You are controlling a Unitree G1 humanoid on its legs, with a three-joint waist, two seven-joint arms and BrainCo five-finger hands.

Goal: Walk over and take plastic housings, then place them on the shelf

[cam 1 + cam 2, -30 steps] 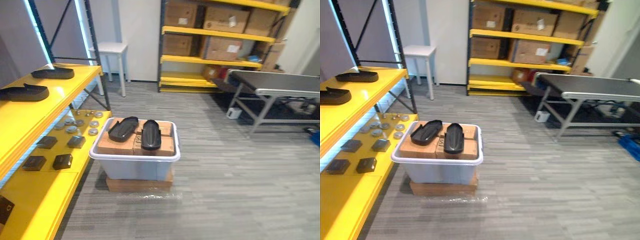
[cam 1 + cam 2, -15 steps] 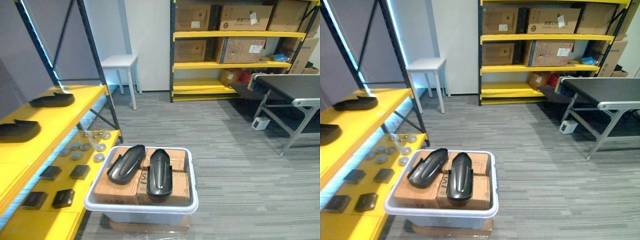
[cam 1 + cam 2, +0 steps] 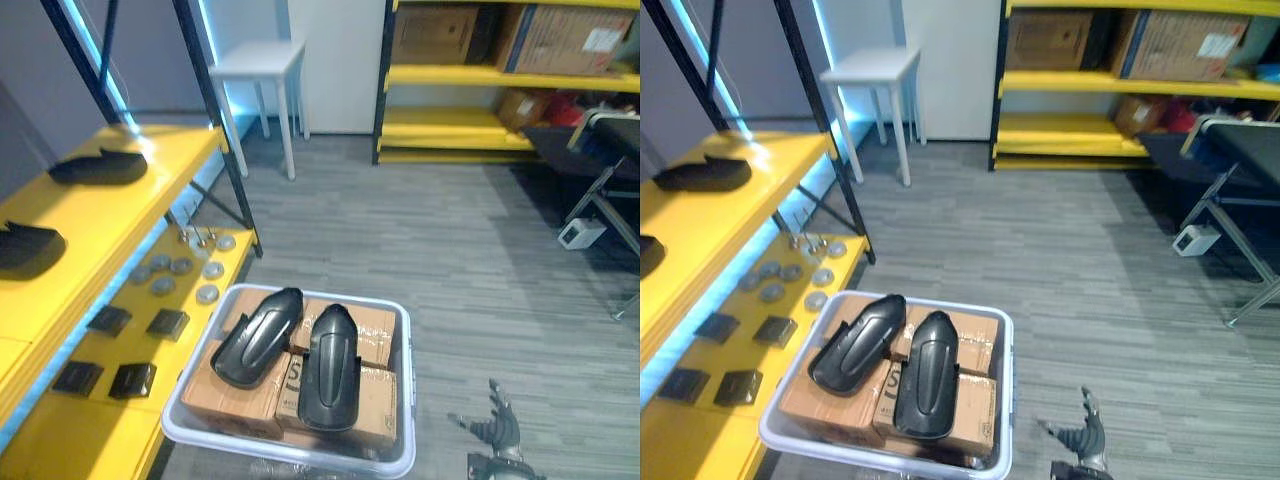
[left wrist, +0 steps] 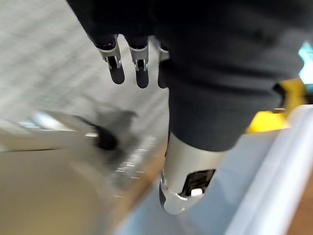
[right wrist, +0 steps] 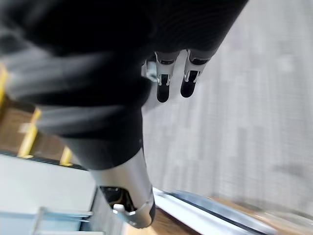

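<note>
Right hand (image 3: 497,430) comes in low, fingers fanned out wide and gripping nothing, hovering over the grey floor (image 3: 440,240). Its wrist view agrees: fingers (image 5: 163,89) straight, thumb (image 5: 134,196) stuck out apart from them, bare floor beyond.

Just to that hand's left sits the tote (image 3: 407,380), a pale plastic bin packed with cardboard boxes (image 3: 375,335). On top of the boxes lie the two black plastic housings, side by side. The straight housing (image 3: 331,365) is the one nearer the right hand and runs lengthwise away from the robot. The tilted housing (image 3: 258,335) lies on its far side, angled, its far end leaning toward its partner. The hand is not touching either of them; the tote's rim stands between them.

Left hand (image 4: 141,66) hangs with fingers straight and relaxed, thumb (image 4: 183,186) out, nothing in it.

Well off to the left of both hands, past the tote, runs the yellow shelf (image 3: 110,215). On its upper level lie two more black housings, the far shelf housing (image 3: 98,167) and the near shelf housing (image 3: 25,245), well apart. On the level below are silver discs (image 3: 183,266) and small black blocks (image 3: 168,323). Far ahead stands a white stool (image 3: 258,58).
</note>
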